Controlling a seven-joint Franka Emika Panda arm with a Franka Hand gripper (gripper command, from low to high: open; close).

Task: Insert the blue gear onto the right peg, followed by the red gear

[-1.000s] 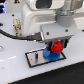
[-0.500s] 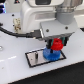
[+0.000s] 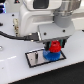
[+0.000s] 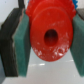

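Note:
In the exterior view the blue gear (image 3: 51,55) lies flat at the right end of the black-bordered grey plate (image 3: 34,58). The red gear (image 3: 54,47) hangs just above it, held by my gripper (image 3: 54,46). The right peg is hidden under the gears. The wrist view is filled by the red gear (image 4: 50,36), its centre hole showing dark, squeezed between my teal pads (image 4: 22,47). A sliver of blue shows beneath the red gear's rim.
The white arm body and a black cable (image 3: 12,36) hang over the exterior view's left and centre. The plate rests on a white table (image 3: 15,72). The plate's left half is grey, with the dark left peg standing on it.
The gripper with the red gear has sunk slightly toward the blue gear; otherwise the scene looks the same.

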